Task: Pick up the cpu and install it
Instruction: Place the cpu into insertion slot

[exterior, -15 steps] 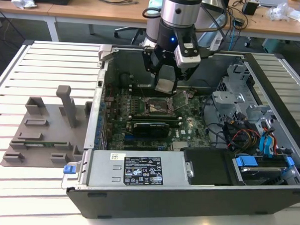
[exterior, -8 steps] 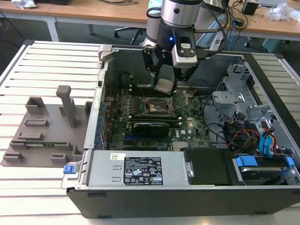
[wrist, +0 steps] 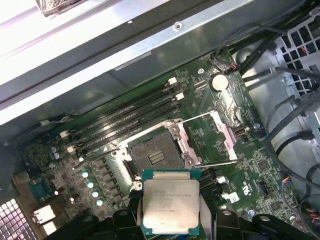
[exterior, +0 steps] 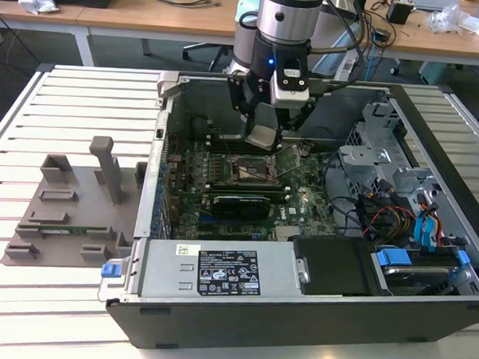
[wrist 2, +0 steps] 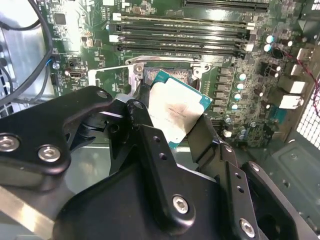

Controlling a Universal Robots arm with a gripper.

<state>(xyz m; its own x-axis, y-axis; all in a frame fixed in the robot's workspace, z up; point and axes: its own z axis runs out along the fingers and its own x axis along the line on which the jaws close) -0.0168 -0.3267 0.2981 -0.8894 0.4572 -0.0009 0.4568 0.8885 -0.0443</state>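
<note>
gripper: we find it closed part-way on the cpu, a finger on each of two opposite edges; in both wrist views the black fingers bracket the chip.
cpu: it hangs in the grip with its pale metal top toward the wrist cameras, in the air over the motherboard and apart from everything below it.
socket: it lies bare near the middle of the motherboard, just beside the memory slots, with its contacts uncovered.
load frame: it is swung open at one edge of the socket, its thin lever lying out across the board.
case: it lies open-sided on the slatted table; in the exterior view the arm reaches in near the case's far wall, and a black card sits on the near side of the socket.
step in hand: we judge the pick-up done and the carry to the socket under way; the chip is over the board but not seated.
alignment: in the first wrist view the chip's edges look turned against the socket's edges, and in the exterior view it looks tilted, not level.
what the step calls for: we judge it needs the chip squared to the socket, levelled and centred, then set straight down with little force. It should not slide sideways over the contacts, and it should keep clear of the open frame and lever.
</note>
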